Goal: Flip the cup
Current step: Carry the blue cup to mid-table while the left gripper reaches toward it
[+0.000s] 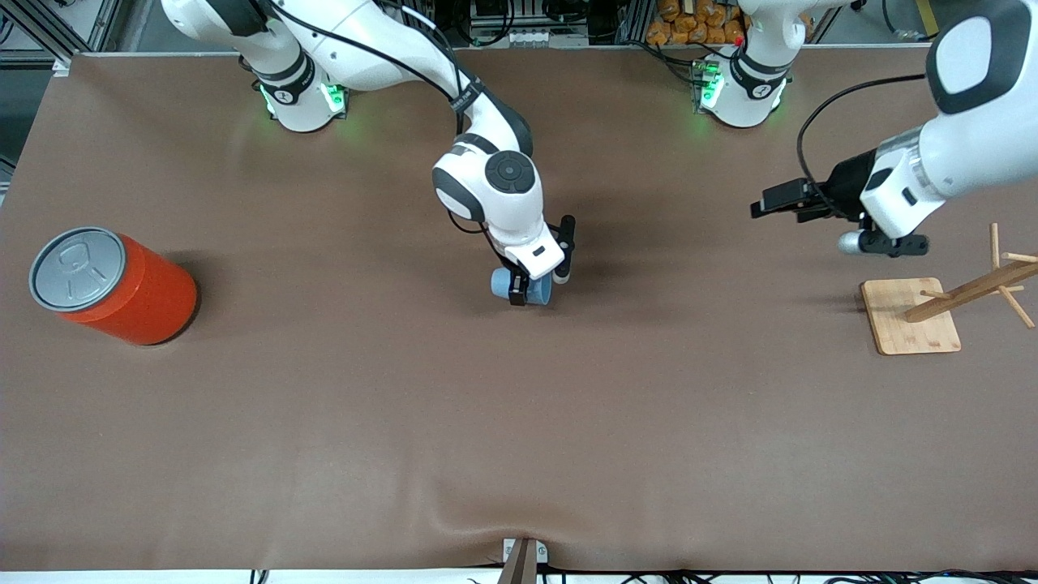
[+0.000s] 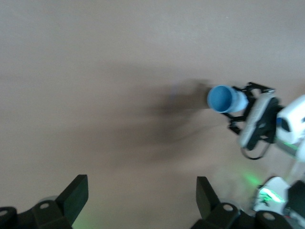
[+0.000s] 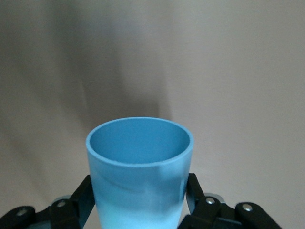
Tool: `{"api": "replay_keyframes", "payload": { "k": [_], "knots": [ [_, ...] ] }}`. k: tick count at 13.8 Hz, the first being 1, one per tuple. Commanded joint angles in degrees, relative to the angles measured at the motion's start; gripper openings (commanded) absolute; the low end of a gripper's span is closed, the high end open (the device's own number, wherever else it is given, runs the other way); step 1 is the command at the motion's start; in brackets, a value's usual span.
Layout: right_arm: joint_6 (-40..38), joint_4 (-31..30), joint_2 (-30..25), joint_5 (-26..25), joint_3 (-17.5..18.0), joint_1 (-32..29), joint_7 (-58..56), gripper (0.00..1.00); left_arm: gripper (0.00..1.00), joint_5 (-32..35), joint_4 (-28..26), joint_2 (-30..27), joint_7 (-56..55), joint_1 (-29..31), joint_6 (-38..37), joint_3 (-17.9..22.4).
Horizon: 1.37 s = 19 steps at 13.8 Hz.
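Note:
The small light-blue cup (image 1: 523, 285) is in my right gripper (image 1: 535, 289) over the middle of the table, lying roughly on its side. In the right wrist view the fingers (image 3: 82, 196) press on both sides of the cup (image 3: 140, 167), and its blue inside is empty. The left wrist view shows the cup (image 2: 224, 98) from afar, open mouth toward that camera. I cannot tell whether it touches the table. My left gripper (image 1: 880, 243) is open and empty, moving above the table at the left arm's end; its fingers (image 2: 74, 198) stand wide apart.
A large orange can (image 1: 122, 284) with a grey pull-tab lid stands at the right arm's end of the table. A wooden peg stand on a square base (image 1: 912, 320) sits under and nearer the front camera than my left gripper. Brown cloth covers the table.

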Motion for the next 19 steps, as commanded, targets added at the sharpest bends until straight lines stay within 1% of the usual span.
{"api": "replay_keyframes", "payload": {
  "k": [1,2,3,5,7,8,9,12,13,16,18,19],
  "knots": [
    [1.4,1.9,3.2,-4.3,-0.8,2.2,1.7,0.0,1.0,-6.0,-2.2,3.4,2.5,0.4,4.2,-0.2],
    [1.5,1.9,3.3,-5.2,-0.8,2.2,2.8,0.0,1.0,-7.3,-3.2,4.4,3.9,0.3,6.0,-0.2],
    [1.5,1.9,3.4,-5.4,-0.8,2.4,3.4,0.0,1.0,-7.7,-3.3,6.0,5.1,0.2,6.9,-0.2],
    [1.5,1.8,3.4,-5.4,-0.8,2.5,3.5,0.0,1.0,-10.7,-3.3,8.7,10.3,0.3,8.3,-0.2],
    [1.5,1.8,3.8,-5.4,-0.8,2.5,3.5,0.07,1.0,-14.2,-3.2,11.5,13.8,0.3,8.5,-0.2],
    [1.5,1.8,3.8,-5.5,-0.9,2.3,3.5,0.26,1.0,-15.3,-3.2,12.3,13.8,0.0,8.7,-0.2],
    [1.5,1.8,3.8,-5.8,-0.9,2.0,3.4,0.99,1.0,-15.9,-3.2,13.3,14.1,-0.5,9.3,-0.3],
    [1.0,1.9,3.3,-5.8,-0.9,1.5,3.8,1.0,1.0,-16.1,-3.6,16.0,18.9,-1.8,12.4,-0.3],
    [0.8,1.9,3.3,-5.8,-0.9,1.5,4.1,1.0,1.0,-17.5,-3.9,16.8,21.2,-2.1,13.0,-0.3],
    [-0.2,1.8,2.5,-5.6,-0.8,1.3,4.4,1.0,1.0,-25.9,-7.2,20.3,27.3,-4.5,15.8,-0.3],
    [-1.9,1.8,1.4,-5.5,-0.8,1.3,4.3,1.0,1.0,-32.9,-9.6,20.9,31.5,-7.7,18.3,-0.3],
    [-2.8,1.9,0.6,-5.4,-0.7,1.3,4.3,1.0,1.0,-34.5,-10.0,21.4,32.5,-8.9,19.1,-0.4]
  ]
}}
